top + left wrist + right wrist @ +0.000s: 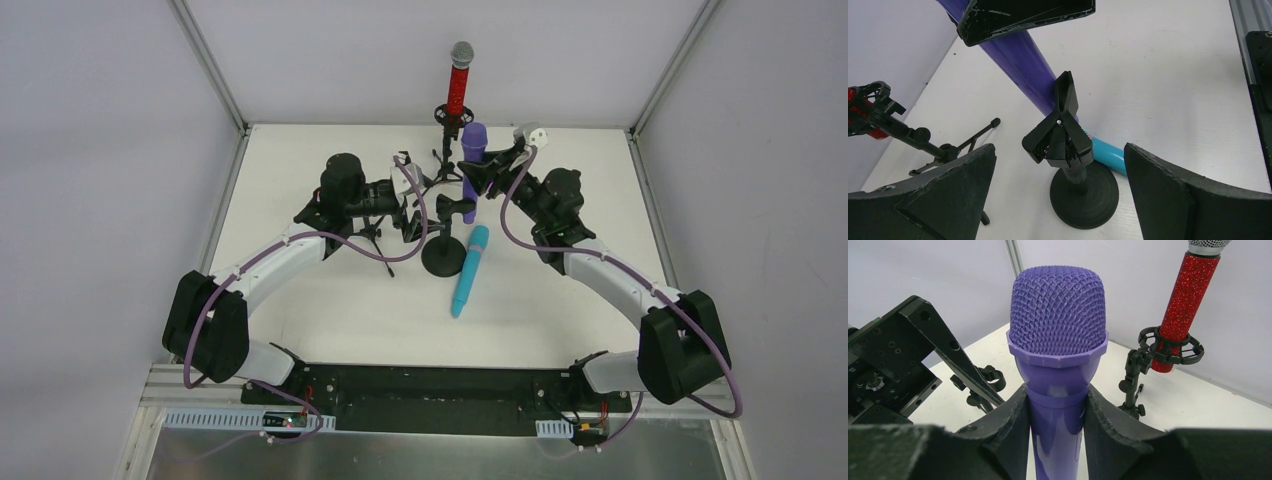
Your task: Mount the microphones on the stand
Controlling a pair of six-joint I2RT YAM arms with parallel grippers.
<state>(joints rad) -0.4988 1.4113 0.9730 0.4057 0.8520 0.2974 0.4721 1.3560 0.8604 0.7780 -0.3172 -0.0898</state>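
Note:
My right gripper [487, 172] is shut on the purple microphone [473, 150], holding it upright, head up, just below its mesh head [1058, 330]; the fingers [1003, 425] press both sides. Its lower end meets the black clip [1060, 130] of the round-base stand [444, 256]; how firmly it sits there I cannot tell. My left gripper [410, 205] is open, its fingers [948, 195] on either side of that clip without touching. The cyan microphone [468, 270] lies on the table beside the base. The red microphone [461, 80] stands upright in a tripod stand's ring [1170, 347].
A second small tripod stand [372, 232] with an empty ring clip [990, 379] stands under my left arm. The red microphone's tripod legs [442, 168] spread just behind the round-base stand. Grey walls and aluminium posts [215, 75] close in the white table.

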